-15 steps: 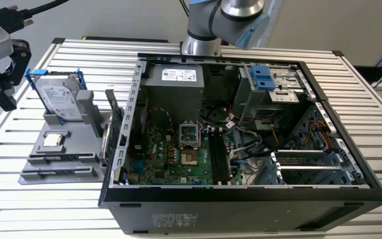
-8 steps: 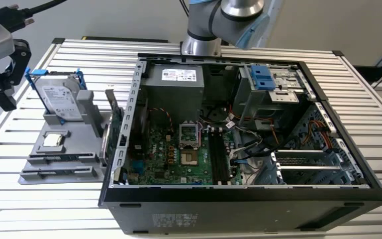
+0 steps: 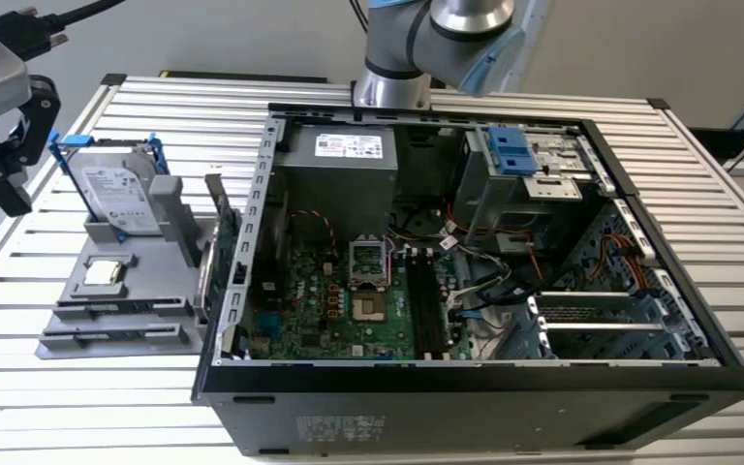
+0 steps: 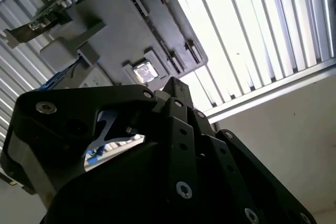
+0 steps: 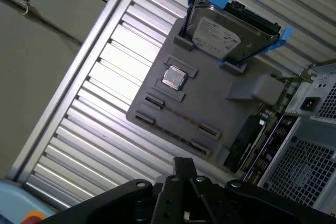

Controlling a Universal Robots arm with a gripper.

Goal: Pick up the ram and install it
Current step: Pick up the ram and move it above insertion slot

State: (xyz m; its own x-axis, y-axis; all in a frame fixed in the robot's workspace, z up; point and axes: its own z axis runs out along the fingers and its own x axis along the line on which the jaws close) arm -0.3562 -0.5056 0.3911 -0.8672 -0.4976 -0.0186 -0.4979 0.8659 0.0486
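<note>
Far left in the exterior view, above the edge of the slatted table: gripper, closed, fingertips meeting at a point in both wrist views. Just to its right, a hard drive in a blue frame, standing upright at the far end of a grey tray. Nearer on that tray, a small silver chip lying flat in its recess. Nearer still, two long grooves with clips at their ends. Between tray and computer case, a green card standing on edge. Inside the open case, left to right: motherboard, then its black slots running near to far. Cannot tell where the ram sits, with grooves and slots alike too thin and dark to read. Beyond the case's far wall, the base of the arm.
</note>
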